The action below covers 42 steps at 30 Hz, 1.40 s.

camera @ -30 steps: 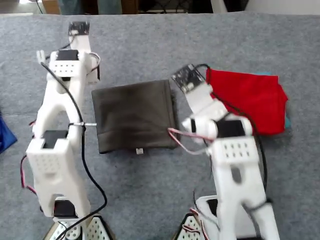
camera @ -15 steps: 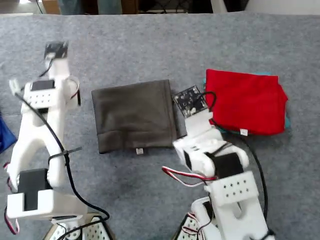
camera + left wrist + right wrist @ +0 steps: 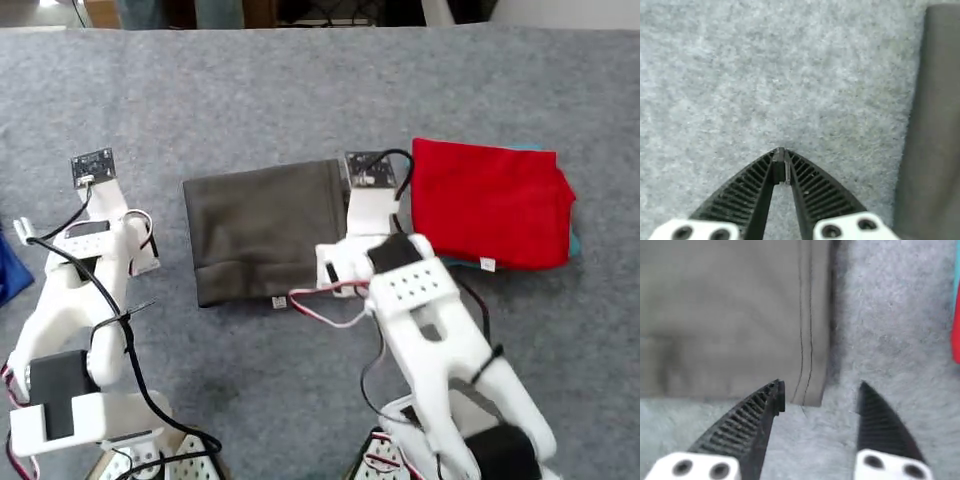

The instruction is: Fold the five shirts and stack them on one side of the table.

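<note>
A folded dark grey shirt lies in the middle of the grey table. A folded red shirt rests to its right on top of a teal one whose edge peeks out. My right gripper stands open over the grey shirt's near right corner, one finger above the cloth and the other above bare carpet. My left gripper is shut on nothing, over bare carpet left of the grey shirt. In the high view the right arm sits between the two shirts, and the left arm is at the left.
A bit of blue cloth shows at the table's left edge. The table's far edge is open carpet. Cables hang from both arms near their bases.
The right arm swung left from the red shirt to the grey shirt's right edge. The left arm drew back toward the front left, away from the far side.
</note>
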Motion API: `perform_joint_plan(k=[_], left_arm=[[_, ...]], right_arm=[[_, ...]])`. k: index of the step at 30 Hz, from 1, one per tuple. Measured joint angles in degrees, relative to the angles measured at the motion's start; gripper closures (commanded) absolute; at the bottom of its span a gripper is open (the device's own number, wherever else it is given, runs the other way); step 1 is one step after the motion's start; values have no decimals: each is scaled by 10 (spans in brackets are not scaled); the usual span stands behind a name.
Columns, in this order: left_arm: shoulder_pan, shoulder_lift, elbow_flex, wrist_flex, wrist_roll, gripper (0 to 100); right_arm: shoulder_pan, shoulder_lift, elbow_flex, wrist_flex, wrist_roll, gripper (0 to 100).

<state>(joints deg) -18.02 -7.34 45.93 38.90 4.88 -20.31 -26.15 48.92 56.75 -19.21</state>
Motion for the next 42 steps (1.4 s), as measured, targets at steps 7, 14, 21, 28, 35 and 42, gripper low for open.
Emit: perform_joint_plan(k=[7, 14, 21, 28, 35, 42], left_arm=[[0, 0, 0, -1, 0, 970], [0, 0, 0, -1, 0, 970], [-1, 0, 0, -1, 0, 970], [-1, 0, 0, -1, 0, 970], [-1, 0, 0, -1, 0, 970], [-1, 0, 0, -1, 0, 970]], right_arm=[[1, 108, -69, -15, -83, 641], [-18, 237, -135, -60, -108, 642], [-18, 324, -167, -68, -108, 803], [-16, 339, -180, -67, -97, 912], [-15, 340, -184, -67, -90, 982], [-11, 342, -217, -28, -46, 983]])
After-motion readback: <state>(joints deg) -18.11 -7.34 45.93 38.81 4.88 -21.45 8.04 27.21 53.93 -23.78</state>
